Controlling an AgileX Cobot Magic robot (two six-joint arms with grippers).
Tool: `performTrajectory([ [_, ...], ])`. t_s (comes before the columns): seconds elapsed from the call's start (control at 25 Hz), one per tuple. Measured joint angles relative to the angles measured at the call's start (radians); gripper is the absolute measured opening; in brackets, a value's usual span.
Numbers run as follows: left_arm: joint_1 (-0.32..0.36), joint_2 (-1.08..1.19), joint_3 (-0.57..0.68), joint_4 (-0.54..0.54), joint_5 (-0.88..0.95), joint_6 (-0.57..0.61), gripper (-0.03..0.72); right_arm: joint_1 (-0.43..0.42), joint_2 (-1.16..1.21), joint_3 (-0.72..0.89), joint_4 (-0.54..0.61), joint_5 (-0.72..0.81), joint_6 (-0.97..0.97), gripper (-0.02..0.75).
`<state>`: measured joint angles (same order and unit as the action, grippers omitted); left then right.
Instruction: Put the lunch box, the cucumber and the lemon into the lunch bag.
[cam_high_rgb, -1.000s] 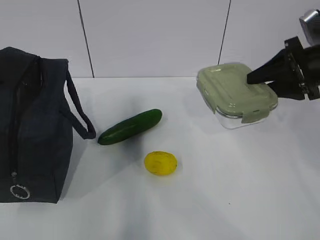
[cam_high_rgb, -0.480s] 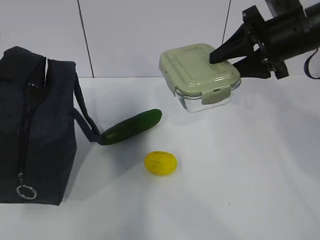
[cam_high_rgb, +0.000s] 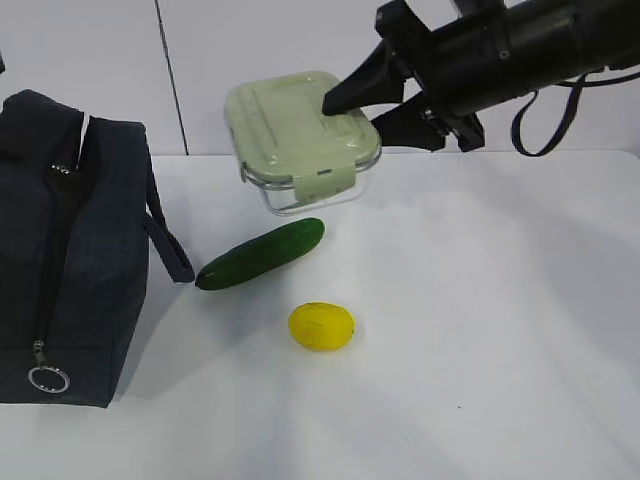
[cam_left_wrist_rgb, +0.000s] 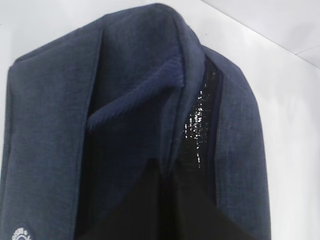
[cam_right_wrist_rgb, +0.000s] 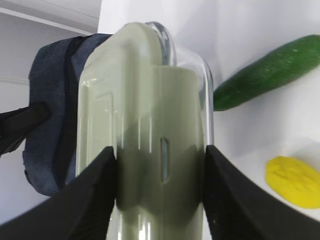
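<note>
White tabletop, pale panelled wall behind. Lunch bag: far left, upright, top parted. Lunch box: airborne above cucumber's far end, clamped at its right end by right hand. Cucumber: centre, lying diagonally. Lemon: nearer, just beside cucumber. Left hand: fingers together at bag's top, unseen.
</note>
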<state>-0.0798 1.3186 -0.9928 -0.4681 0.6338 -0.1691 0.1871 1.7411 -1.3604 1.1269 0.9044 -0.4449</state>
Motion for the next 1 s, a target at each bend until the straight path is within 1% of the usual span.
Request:
performTrajectory([
  [0.36,0.000,0.004,-0.002,0.002,-0.025,-0.014,-0.006,0.150,0.000,-0.090,0.026,-0.130,0.053,0.398],
  [0.56,0.000,0.016,-0.002,0.002,-0.037,-0.016,-0.006,0.222,0.000,-0.107,0.034,-0.190,0.068,0.398],
  [0.84,0.000,0.020,-0.002,-0.004,-0.048,-0.016,-0.006,0.282,0.026,-0.107,0.042,-0.235,0.076,0.398],
  [1.0,0.000,0.022,-0.002,-0.006,-0.052,-0.016,-0.006,0.301,0.039,-0.107,0.045,-0.266,0.076,0.398],
])
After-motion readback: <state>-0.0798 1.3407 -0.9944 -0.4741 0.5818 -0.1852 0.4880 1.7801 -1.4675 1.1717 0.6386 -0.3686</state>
